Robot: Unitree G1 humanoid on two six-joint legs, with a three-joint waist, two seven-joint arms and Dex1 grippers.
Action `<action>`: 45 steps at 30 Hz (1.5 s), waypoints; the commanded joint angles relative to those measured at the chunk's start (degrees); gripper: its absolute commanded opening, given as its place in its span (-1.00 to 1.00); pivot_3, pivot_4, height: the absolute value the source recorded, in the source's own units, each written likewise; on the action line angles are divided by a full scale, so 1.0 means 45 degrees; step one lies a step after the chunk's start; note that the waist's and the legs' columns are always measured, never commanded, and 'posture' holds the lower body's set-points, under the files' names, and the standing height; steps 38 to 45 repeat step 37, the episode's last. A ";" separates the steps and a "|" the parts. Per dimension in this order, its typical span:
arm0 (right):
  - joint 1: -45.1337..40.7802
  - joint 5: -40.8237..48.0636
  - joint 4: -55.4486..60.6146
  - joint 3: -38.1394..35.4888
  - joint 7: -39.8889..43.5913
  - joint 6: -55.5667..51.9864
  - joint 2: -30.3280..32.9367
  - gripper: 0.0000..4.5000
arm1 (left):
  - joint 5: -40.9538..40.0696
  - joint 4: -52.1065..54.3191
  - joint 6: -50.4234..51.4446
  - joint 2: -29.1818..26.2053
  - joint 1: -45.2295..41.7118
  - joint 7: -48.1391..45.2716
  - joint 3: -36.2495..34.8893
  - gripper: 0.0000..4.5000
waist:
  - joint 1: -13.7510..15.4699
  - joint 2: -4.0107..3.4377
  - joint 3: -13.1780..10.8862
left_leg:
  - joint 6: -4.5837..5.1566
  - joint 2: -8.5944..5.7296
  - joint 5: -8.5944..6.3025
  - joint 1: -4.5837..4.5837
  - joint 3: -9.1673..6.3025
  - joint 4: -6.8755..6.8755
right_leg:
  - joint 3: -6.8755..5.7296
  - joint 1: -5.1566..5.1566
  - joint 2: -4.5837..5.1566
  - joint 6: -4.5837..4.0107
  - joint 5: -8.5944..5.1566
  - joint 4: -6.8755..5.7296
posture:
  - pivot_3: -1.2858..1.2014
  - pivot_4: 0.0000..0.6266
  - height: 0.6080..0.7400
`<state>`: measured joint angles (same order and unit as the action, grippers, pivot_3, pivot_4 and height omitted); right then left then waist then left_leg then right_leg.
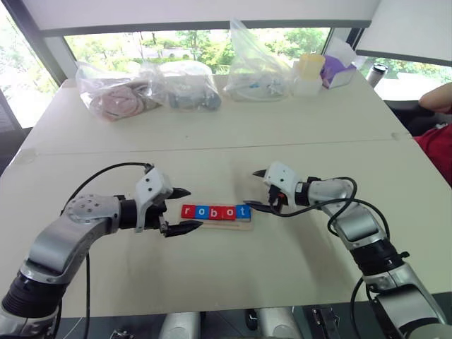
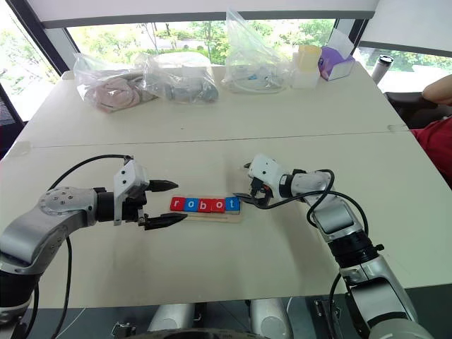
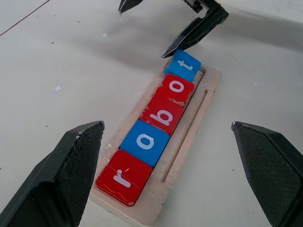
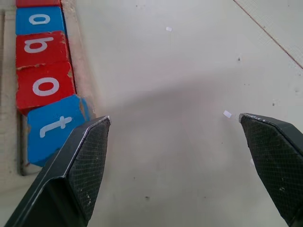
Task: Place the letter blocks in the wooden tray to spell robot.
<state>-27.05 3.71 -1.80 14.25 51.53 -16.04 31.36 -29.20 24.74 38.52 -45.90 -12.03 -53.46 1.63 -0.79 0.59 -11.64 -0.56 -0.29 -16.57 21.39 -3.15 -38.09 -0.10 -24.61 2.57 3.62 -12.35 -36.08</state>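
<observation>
The wooden tray (image 1: 224, 225) lies at the table's middle between my two grippers. Five letter blocks sit in it in a row: red r (image 1: 188, 211), blue o (image 1: 202, 212), red b (image 1: 215, 212), red o (image 1: 229, 212), blue t (image 1: 243, 211). The t block (image 4: 53, 127) is turned slightly askew, one corner over the tray's rim (image 4: 78, 61). My left gripper (image 1: 195, 208) stands open at the r end, fingers either side of the tray's end, holding nothing. My right gripper (image 1: 251, 188) is open and empty by the t end, its lower fingertip close to the t block.
Several clear plastic bags (image 1: 183, 85) line the table's far side, with a yellow-lidded container (image 1: 309, 70) and a purple tissue box (image 1: 337, 70) beside them. A person's arm (image 1: 436, 99) and red clothing show at the right edge. A seam (image 1: 212, 146) crosses the table.
</observation>
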 commanded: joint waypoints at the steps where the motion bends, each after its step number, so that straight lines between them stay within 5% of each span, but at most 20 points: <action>1: 0.0255 0.0395 0.0912 -0.0274 0.0132 -0.0135 -0.0023 0.97 | 0.0010 0.0186 -0.0098 0.0038 -0.0081 0.0005 0.0035 1.00 | 0.0001 0.0000 0.0000 | 0.0000 0.0000 0.0000 0.0000 0.0000 0.0000 | 0.0000 0.0000 0.0000 0.0000 0.0000 0.0000 | 0.03 -0.52 1.00; 20: -0.0016 -0.0525 0.0320 -0.0695 -0.1198 0.0698 0.0068 0.97 | -0.0143 0.0163 -0.0089 0.0019 0.0022 -0.0004 -0.0320 1.00 | -0.0002 0.0000 0.0000 | 0.0000 -0.0004 0.0000 -0.0002 0.0003 0.0000 | 0.0001 0.0000 -0.0001 -0.0019 -0.0011 -0.0001 | 0.03 -0.52 1.00; 27: 0.2150 0.4575 0.5310 -0.4119 -0.0731 -0.4953 0.0651 0.97 | -0.0879 0.0654 0.0170 -0.1154 0.2708 -0.0457 -0.3055 1.00 | 0.0025 -0.0003 0.0001 | 0.0001 0.0024 -0.0001 0.0003 -0.0046 0.0028 | 0.0001 -0.0009 0.0004 -0.0003 -0.0009 0.0000 | 0.03 -0.52 1.00; 32: 0.4487 0.7623 0.7343 -0.6361 -0.1380 -0.7960 0.0821 0.97 | -0.0412 -0.0001 -0.0447 -0.0709 0.4287 0.0247 -0.4170 1.00 | 0.0068 -0.0006 0.0004 | 0.0004 0.0025 -0.0003 0.0000 -0.0054 0.0025 | -0.0001 0.0004 0.0023 -0.0020 -0.0026 0.0018 | 0.03 -0.52 1.00; 45: 0.5890 0.8454 0.8039 -0.6940 -0.1196 -0.8553 0.1750 0.97 | -0.0938 0.0165 -0.0162 -0.0310 0.4644 0.0586 -0.4853 1.00 | 0.0048 -0.0001 0.0004 | 0.0000 0.0028 -0.0003 -0.0004 -0.0029 -0.0018 | 0.0004 0.0011 0.0031 0.0020 -0.0049 0.0026 | 0.03 -0.52 1.00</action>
